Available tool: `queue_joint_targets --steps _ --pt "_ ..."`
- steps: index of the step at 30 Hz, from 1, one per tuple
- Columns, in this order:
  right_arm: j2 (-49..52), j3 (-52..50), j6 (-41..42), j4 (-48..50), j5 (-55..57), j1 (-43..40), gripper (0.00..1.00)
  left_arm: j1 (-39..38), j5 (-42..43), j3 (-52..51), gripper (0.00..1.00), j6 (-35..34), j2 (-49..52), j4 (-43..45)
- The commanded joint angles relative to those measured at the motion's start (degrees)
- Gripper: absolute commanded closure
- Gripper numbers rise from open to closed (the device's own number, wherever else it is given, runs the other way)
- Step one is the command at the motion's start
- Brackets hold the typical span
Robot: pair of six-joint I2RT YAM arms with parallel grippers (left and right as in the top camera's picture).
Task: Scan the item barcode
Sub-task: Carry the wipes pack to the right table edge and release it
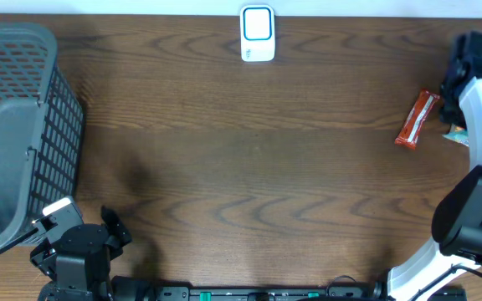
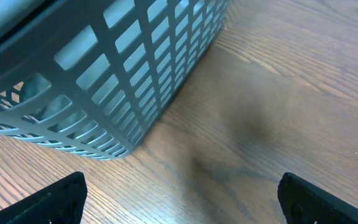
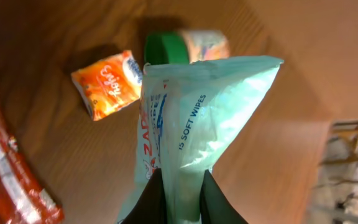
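Wood-grain table (image 1: 249, 167) (scanner (image 1: 257, 33) at far edge)

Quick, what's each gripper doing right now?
Left gripper: open, nothing between its fingers.
Right gripper: closed on the wipes pack.

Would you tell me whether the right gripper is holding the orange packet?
No, the right gripper pinches the pale green wipes pack, while the orange packet lies on the table.

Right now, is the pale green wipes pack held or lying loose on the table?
Held: the right gripper is shut on the pale green wipes pack, pinching its edge between both fingers.
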Motion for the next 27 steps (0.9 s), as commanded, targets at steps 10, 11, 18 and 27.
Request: queue_joint_targets --steps 10,11,18,27 --pt "-2.6 1.6 -1.7 9.0 -22.9 -1.0 0.01 0.3 -0.3 0.2 0.02 -0.3 0.0 0.0" --pt "-3.1 2.9 -1.7 8.2 -25.3 -1.0 0.01 0.3 -0.3 0.2 0.02 -0.3 0.0 0.0" --pt "-10.4 13.5 -1.7 1.2 -42.8 -0.7 0.01 0.3 -0.3 0.2 0.02 -0.3 0.0 0.0" --pt "-31.0 17.2 -2.5 0.5 -44.3 1.5 0.01 0.3 -0.3 0.2 0.02 -0.3 0.0 0.0"
